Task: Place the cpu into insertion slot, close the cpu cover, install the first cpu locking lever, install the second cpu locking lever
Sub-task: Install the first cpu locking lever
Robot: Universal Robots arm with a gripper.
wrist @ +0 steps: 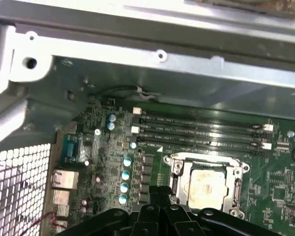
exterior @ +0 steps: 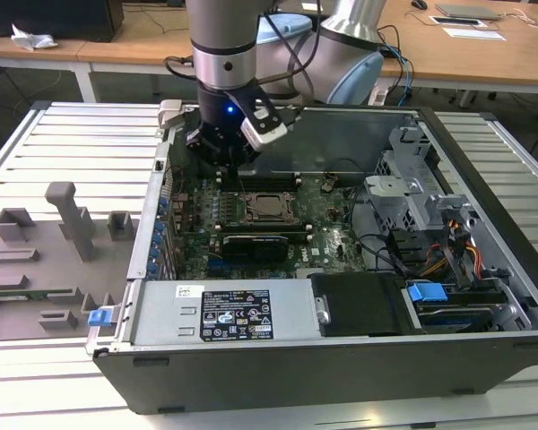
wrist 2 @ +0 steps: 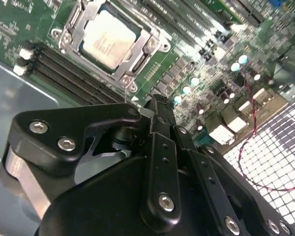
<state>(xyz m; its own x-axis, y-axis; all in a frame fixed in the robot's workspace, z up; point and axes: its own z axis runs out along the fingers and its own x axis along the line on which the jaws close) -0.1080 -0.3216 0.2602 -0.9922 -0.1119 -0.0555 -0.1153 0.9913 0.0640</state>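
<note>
The cpu [wrist 2: 107,39] [wrist: 205,183] lies flat in the insertion slot [exterior: 247,208] on the green motherboard, its silver top facing up. The cpu cover [wrist 2: 138,53] [wrist: 177,169] is folded down around it as a silver frame. I cannot tell whether the thin locking levers along the frame's sides are latched. My gripper [exterior: 232,165] [wrist 2: 156,105] [wrist: 160,192] hovers just beside the socket, toward the case's rear wall. Its black fingers [wrist 2: 160,128] are shut together with nothing between them.
Long black memory slots [wrist: 201,130] run beside the socket. The case's metal wall [wrist: 137,49] and perforated rear panel [wrist 2: 280,132] hem in the gripper. A power supply [exterior: 215,313] and drive cage [exterior: 412,193] fill the case's other parts. A grey fixture tray [exterior: 54,251] lies outside.
</note>
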